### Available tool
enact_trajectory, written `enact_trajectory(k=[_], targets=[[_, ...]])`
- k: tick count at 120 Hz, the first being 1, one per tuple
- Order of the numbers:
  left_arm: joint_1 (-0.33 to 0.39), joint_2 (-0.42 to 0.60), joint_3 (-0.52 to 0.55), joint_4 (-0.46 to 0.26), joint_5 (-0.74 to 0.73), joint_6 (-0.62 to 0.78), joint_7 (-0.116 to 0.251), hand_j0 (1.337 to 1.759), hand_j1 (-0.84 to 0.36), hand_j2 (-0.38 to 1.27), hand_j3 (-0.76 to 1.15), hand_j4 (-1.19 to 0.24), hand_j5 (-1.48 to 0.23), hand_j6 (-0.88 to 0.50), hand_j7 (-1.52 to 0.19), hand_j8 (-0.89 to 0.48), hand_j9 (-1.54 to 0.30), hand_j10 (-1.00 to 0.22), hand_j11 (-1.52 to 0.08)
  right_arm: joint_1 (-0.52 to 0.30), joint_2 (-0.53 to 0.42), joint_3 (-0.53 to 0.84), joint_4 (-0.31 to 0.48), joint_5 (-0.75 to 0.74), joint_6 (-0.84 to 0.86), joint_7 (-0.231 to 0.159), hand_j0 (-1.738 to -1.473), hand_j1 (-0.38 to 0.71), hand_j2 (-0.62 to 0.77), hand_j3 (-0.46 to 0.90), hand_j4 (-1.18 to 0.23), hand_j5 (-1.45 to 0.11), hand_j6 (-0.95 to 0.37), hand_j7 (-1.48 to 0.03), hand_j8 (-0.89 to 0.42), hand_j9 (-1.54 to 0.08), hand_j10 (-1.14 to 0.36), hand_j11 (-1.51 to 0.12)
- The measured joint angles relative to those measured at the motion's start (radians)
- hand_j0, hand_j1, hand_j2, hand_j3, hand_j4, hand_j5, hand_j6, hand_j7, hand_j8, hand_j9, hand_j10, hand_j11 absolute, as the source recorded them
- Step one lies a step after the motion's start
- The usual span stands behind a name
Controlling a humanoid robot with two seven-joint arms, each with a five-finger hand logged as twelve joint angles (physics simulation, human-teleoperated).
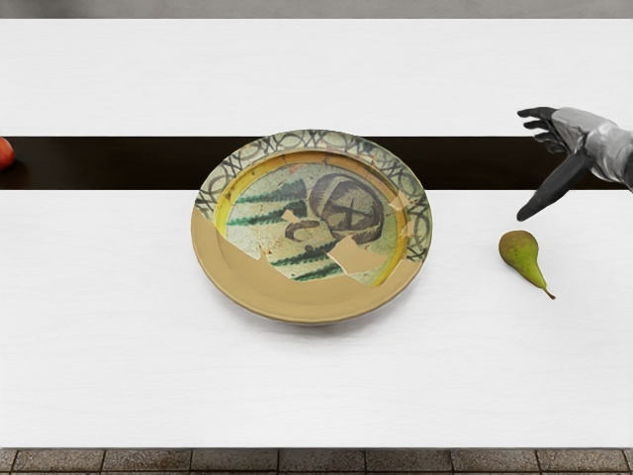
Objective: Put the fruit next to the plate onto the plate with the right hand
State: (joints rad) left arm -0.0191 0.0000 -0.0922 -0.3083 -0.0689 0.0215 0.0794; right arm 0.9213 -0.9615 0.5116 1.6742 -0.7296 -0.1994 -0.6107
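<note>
The right hand (569,143), released with fingers spread, hangs just beyond the pear (521,254), which lies on the desk (148,346) plate-side (297,302) of the hand, long axis slanted, stem pointing away from the plate.

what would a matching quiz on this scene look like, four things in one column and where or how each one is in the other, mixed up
Things:
1. plate
2. pear
3. right hand
4. red object

Places or states:
A. cut off by the picture's left edge
B. lying on its side just right of the plate
C. in the middle of the picture, patterned
D. in the air up and right of the pear, fingers spread, holding nothing

Pairs: 1-C, 2-B, 3-D, 4-A
</note>
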Motion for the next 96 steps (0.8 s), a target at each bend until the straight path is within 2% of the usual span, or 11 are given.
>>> enact_trajectory(k=[24,47,96], targets=[[0.000,0.000,0.000,0.000,0.000,0.000,0.000,1.658,0.35,0.00,0.00,0.00,0.00,0.00,0.00,0.00,0.00,0.00,0.00,-0.050,0.030,-0.075,0.014,-0.015,-0.137,0.000,-1.658,-0.28,-0.01,0.00,-0.07,-0.08,-0.07,-0.08,-0.07,-0.08,-0.06,-0.08],[0.000,0.000,0.000,0.000,0.000,0.000,0.000,1.658,0.35,0.00,0.00,0.00,0.00,0.00,0.00,0.00,0.00,0.00,0.00,-0.105,0.074,-0.102,0.015,-0.122,-0.219,0.000,-1.658,-0.28,-0.01,0.00,-0.06,-0.08,-0.06,-0.08,-0.06,-0.08,-0.06,-0.08],[0.001,0.000,0.000,0.000,0.000,0.000,0.000,1.658,0.35,0.00,0.00,0.00,0.00,0.00,0.00,0.00,0.00,0.00,0.00,-0.231,0.141,-0.117,0.016,-0.321,-0.368,0.000,-1.658,-0.21,-0.02,0.00,-0.12,-0.16,-0.13,-0.16,-0.12,-0.16,-0.12,-0.16]])
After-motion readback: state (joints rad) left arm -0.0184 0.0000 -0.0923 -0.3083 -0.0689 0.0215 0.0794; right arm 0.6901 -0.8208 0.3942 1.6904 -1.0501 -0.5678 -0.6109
